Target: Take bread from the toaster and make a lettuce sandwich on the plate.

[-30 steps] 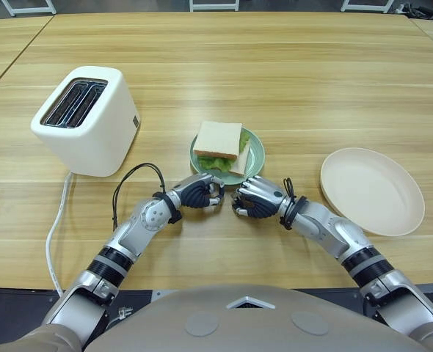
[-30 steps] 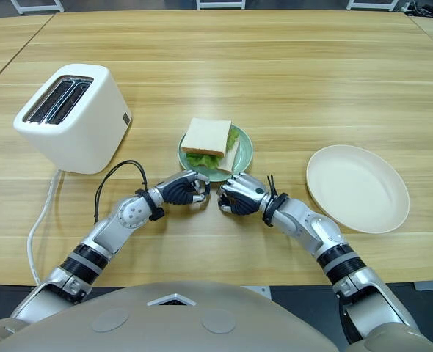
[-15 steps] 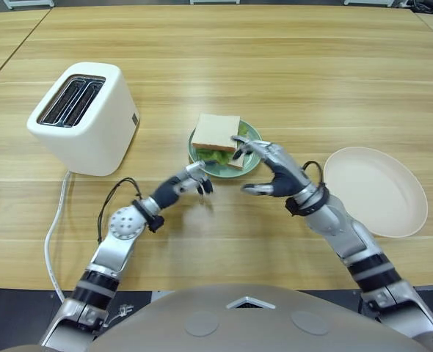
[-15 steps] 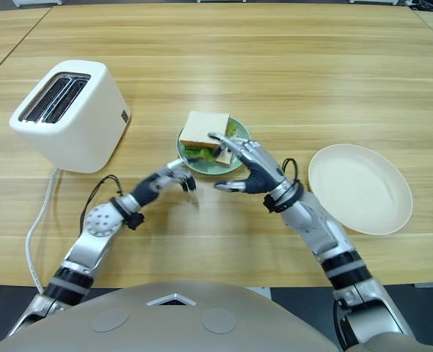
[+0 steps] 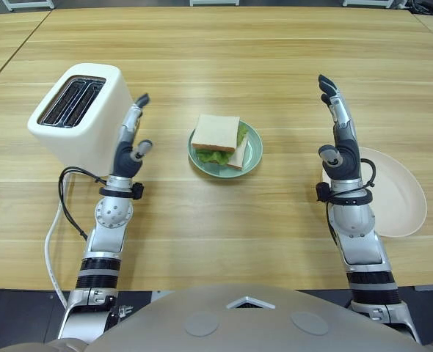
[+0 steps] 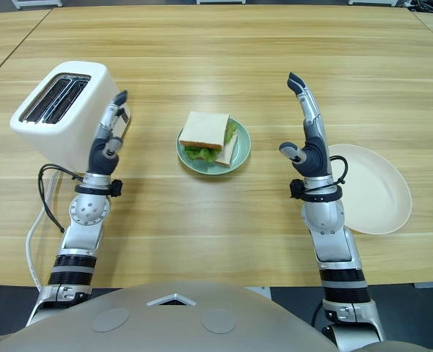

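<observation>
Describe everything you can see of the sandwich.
The sandwich is two square slices of white bread with pale crusts, leafy green lettuce between them showing at the near and right edges. The top slice sits askew, baring a corner of the lower one. It lies flat on a small round green plate, right of the toaster. Only the plate touches it; the left hand and right hand are well apart.

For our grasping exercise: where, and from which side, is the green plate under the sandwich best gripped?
Take the green plate by its bare right rim, from the right: the sandwich sits toward its left, and the raised edge there looks pinchable.
</observation>
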Available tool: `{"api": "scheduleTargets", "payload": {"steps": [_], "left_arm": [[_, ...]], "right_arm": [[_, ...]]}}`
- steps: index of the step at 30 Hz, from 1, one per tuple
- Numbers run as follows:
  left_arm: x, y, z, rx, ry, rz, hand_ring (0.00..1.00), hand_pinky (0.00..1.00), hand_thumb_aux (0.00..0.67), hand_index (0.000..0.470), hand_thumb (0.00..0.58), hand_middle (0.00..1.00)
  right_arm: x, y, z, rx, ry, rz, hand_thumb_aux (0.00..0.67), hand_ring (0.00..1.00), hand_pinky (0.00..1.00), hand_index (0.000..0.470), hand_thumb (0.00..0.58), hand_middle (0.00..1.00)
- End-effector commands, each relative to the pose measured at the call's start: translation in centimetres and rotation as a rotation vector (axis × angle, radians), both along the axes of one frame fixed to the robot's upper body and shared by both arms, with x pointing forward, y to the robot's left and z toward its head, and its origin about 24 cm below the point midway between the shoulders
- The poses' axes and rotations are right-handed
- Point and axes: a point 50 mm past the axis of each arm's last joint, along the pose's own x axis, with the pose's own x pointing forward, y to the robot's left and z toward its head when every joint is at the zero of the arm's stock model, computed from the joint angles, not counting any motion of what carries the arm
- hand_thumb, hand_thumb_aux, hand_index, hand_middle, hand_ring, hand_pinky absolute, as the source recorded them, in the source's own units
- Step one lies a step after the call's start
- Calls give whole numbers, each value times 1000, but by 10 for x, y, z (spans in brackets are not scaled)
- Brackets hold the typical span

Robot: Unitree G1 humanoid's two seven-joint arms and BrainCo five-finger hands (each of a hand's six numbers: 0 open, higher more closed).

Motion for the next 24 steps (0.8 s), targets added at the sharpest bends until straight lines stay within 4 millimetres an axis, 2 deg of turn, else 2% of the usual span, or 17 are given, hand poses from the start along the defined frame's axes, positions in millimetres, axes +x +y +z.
{"api": "scheduleTargets", "payload": {"steps": [1,10,13,17,24], "left_arm": [[-6,-2,-2,25,8,-11,0,0,0,0,0,0],[-17,0,2,34,22,-28,0,0,0,0,0,0],[-17,0,1,27,39,-28,0,0,0,0,0,0],[-14,-7,2,26,44,-47,0,0,0,0,0,0],[-8,-14,-1,5,67,-80,0,0,0,0,0,0]], "right_arm": [[-2,1,-3,32,36,20,0,0,0,0,0,0],[-7,6,2,37,57,56,0,0,0,0,0,0],[-4,8,2,26,60,67,0,0,0,0,0,0],[-1,2,0,20,66,53,0,0,0,0,0,0],[-8,-4,-5,19,76,41,0,0,0,0,0,0]]}}
